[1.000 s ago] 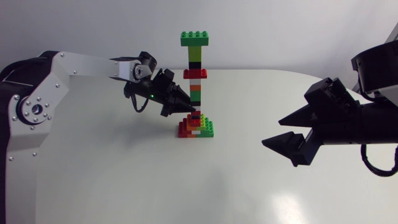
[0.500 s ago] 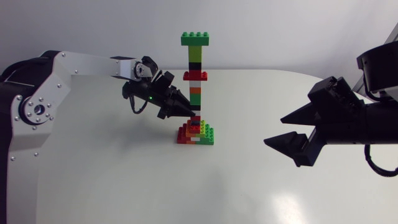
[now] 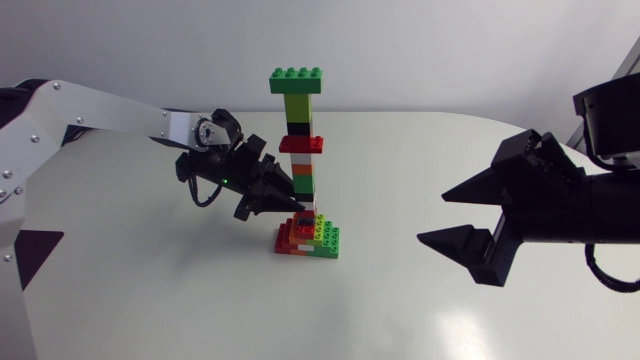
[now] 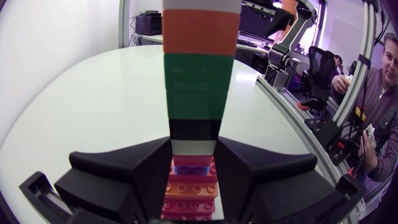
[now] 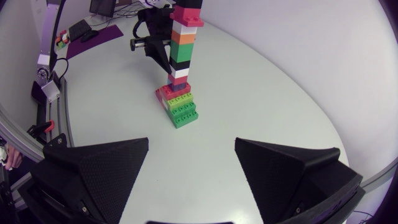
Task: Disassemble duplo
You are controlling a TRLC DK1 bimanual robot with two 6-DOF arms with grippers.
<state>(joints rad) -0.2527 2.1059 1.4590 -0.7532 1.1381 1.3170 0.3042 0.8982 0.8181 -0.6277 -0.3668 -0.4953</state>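
One duplo tower [image 4: 193, 93] tight between left jaws, plain only from wrist view; right jaws apart

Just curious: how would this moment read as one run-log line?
left gripper: shut on duplo tower, low on column | right gripper: open, away from it | tower: base attached, on table

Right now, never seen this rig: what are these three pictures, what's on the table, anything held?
A left arm and a right arm of a robot stand at a white table. The head view looks down from above; each wrist view is a camera on one arm's last link, looking past its own tool. On the table stands a duplo tower on a stepped brick base. The left tool is shut on the tower's low part, just above the base. The right tool is open, off to the side, holding nothing.
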